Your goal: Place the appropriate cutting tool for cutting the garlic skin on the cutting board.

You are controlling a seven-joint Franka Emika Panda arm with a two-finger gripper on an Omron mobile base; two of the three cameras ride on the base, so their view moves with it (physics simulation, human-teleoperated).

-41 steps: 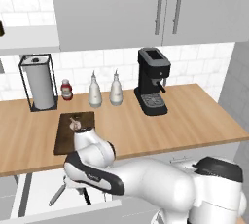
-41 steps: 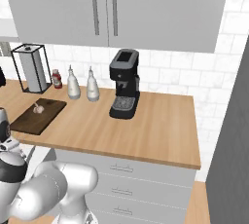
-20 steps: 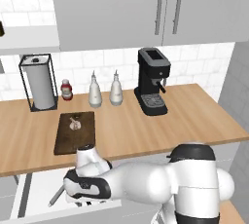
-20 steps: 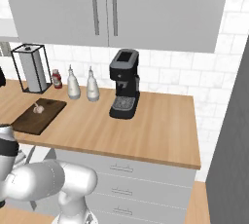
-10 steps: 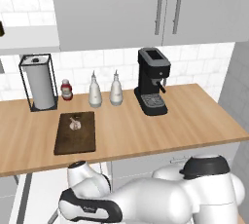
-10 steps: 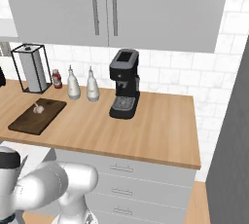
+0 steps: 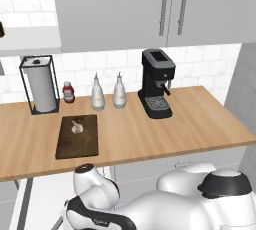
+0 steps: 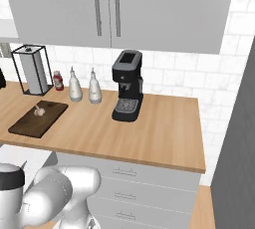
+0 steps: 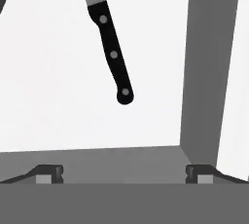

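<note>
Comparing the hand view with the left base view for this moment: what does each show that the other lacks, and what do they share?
Hand view: a slim black-handled knife with a grey blade, lying on a white surface beside a grey wall, and the open gripper. Left base view: a dark brown wooden cutting board with a whitish-pink garlic bulb on it, a black coffee machine, and a paper towel holder. Shared: nothing I can match between them.

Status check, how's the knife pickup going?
Gripper open, empty, above knife. Knife lies flat on white surface, ungrasped. Garlic waits on cutting board. Nothing blocking.
</note>
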